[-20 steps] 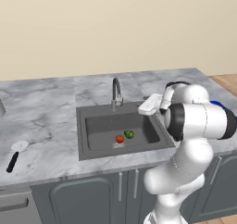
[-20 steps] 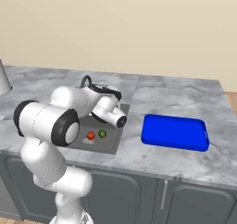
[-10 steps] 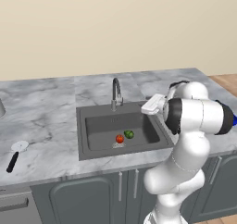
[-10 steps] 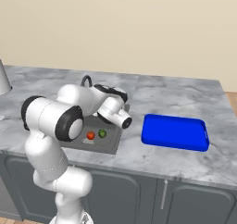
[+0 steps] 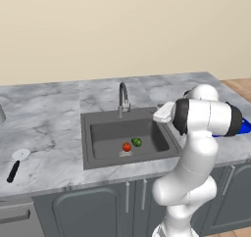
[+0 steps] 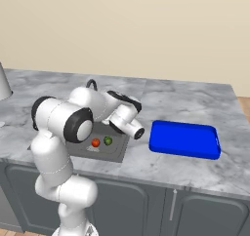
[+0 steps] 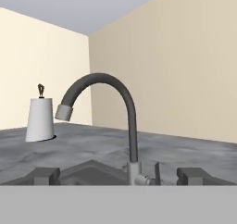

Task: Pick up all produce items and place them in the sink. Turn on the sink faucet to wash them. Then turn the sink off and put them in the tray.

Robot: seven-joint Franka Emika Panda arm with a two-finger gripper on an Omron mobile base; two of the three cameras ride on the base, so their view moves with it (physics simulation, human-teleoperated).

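Fingers (image 7: 45, 176) stand wide apart, empty, either side of the sink faucet (image 7: 132, 140) (its spout arcs left in the hand view). Red-orange produce item (image 5: 126, 147) and green produce item (image 5: 137, 142) lie side by side in the sink (image 5: 98, 158). Beyond, to the arm's right, the blue tray (image 6: 184, 139) sits on the marble counter (image 6: 195, 101).

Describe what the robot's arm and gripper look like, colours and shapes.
The arm is glossy white, built of rounded tubular segments with dark grey to black joint bands. The gripper has two small, blocky dark grey finger tips.
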